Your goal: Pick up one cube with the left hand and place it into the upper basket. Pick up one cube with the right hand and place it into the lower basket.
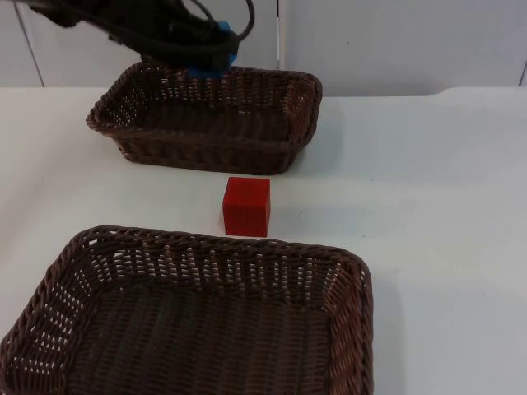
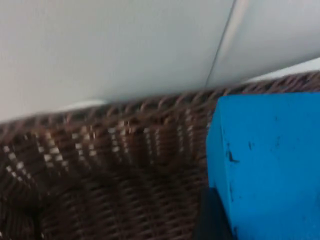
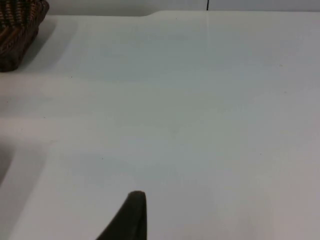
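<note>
Holding a blue cube [image 1: 216, 59], left hand [image 1: 202, 53] above upper basket [image 1: 288, 136]

Blue cube [image 1: 217, 64] above upper basket [image 1: 272, 148]; red cube [image 1: 246, 206] btwn baskets.

There are 2 baskets, an upper basket [image 1: 206, 115] and a lower basket [image 1: 189, 321], and 2 cubes: 1 red cube [image 1: 246, 206] and 1 blue cube [image 1: 216, 56].
</note>
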Controlling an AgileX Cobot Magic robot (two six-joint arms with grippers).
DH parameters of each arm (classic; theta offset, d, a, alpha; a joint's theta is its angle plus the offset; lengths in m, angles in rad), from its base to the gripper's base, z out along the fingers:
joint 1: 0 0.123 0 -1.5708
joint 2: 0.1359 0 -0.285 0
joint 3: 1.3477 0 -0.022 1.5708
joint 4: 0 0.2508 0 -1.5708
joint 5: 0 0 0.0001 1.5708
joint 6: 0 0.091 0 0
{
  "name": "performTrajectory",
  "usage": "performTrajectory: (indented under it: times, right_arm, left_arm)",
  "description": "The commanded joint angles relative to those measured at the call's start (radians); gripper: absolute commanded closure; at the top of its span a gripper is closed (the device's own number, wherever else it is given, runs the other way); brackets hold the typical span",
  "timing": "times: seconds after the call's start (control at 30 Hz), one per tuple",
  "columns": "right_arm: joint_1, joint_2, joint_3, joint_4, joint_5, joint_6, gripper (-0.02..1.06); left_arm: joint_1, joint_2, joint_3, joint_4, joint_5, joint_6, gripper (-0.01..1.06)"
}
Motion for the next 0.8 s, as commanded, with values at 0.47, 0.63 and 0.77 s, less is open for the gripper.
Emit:
performTrajectory:
  times: [0.47,0.63,0.77]
  right_arm:
    - [-0.006,-0.004,0.002,-0.002,-0.006,-0.001,-0.01]
    - [-0.006,-0.004,0.002,-0.002,-0.006,-0.001,-0.01]
    - [-0.006,-0.004,0.002,-0.002,-0.006,-0.001,-0.01]
  left_arm:
    - [0.004,0.117,-0.013,0.015,0.001,-0.012,1.05]
    - [0.004,0.117,-0.013,0.003,0.003,-0.014,1.05]
    - [0.004,0.117,-0.013,-0.01,0.022,-0.014,0.94]
